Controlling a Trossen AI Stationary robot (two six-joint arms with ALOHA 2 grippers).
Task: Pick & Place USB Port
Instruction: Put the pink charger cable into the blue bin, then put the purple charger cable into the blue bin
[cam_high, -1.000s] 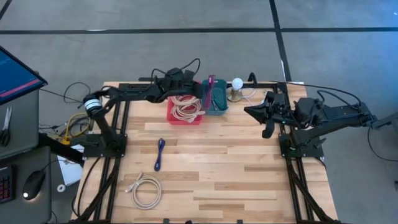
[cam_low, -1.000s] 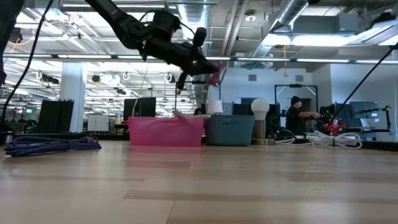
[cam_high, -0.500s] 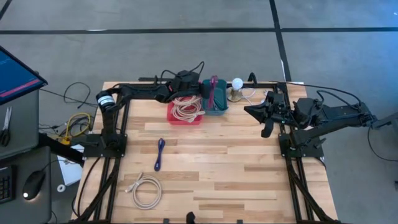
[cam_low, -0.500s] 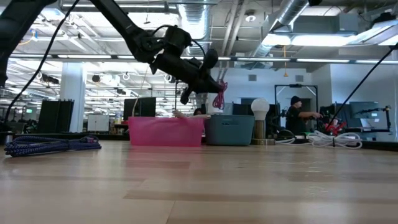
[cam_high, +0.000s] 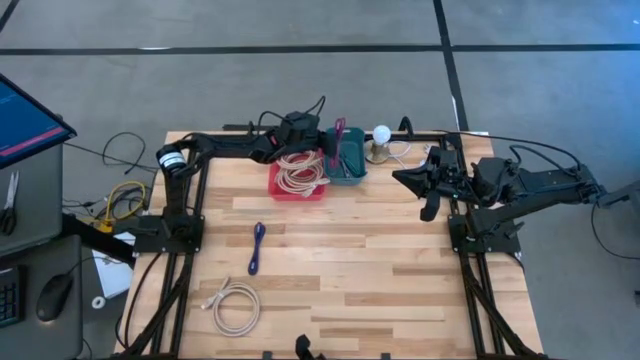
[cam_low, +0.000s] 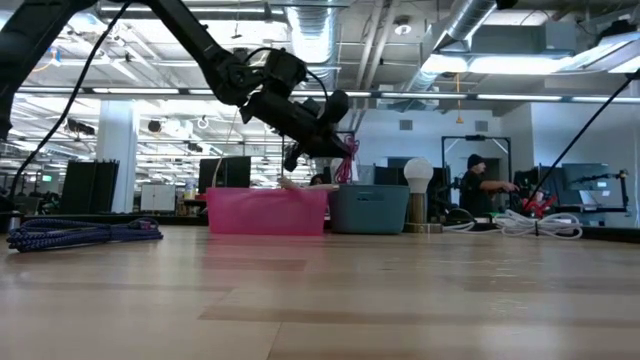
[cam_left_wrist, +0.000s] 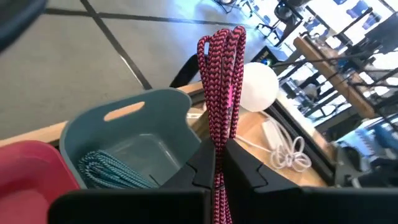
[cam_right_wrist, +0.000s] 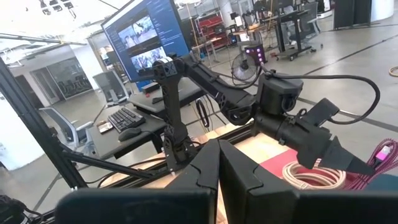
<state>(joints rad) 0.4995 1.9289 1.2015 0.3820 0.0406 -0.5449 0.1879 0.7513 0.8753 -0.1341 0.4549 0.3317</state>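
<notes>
Left wrist view: left gripper (cam_left_wrist: 217, 163) clenched on red cable (cam_left_wrist: 222, 74) above teal bin (cam_left_wrist: 134, 140); long loop might snag rim or spill outside. Right gripper (cam_right_wrist: 218, 163) shut, empty.

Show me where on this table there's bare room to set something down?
The widest bare wood lies right of the blue cable and the white coiled cable, down to the near edge. The strip between the bins and the blue cable is also free. The far edge is crowded: pink bin, teal bin, bulb.
</notes>
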